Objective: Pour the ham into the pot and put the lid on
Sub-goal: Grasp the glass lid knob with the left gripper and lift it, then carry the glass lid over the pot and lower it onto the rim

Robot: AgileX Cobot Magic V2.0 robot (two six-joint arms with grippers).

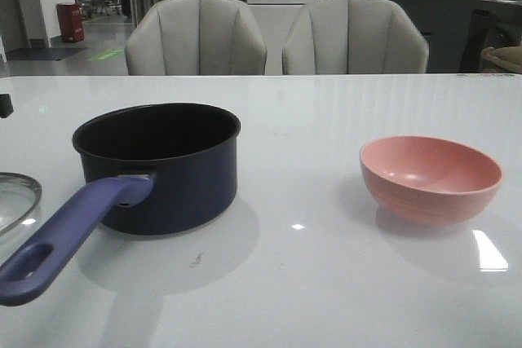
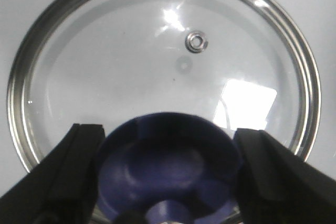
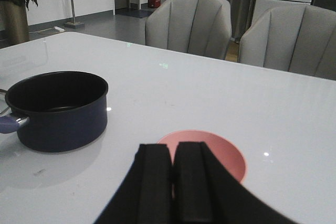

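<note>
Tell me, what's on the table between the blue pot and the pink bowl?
Nothing. In the front view, only bare white table lies between the pot and the pink bowl, with just shadows and light glints there.

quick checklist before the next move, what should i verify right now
1. Pot upright, uncovered, mouth open: ok.
2. Pink bowl upright, standing apart from the pot: ok.
3. Ham in the bowl: no, the front view shows the inside empty.
4. Right gripper open for gripping the bowl: not ok, fingers together above the bowl's near rim.
5. Left gripper open either side of the lid knob: ok.
6. Lid flat on the table, clear of the pot: ok.
</note>
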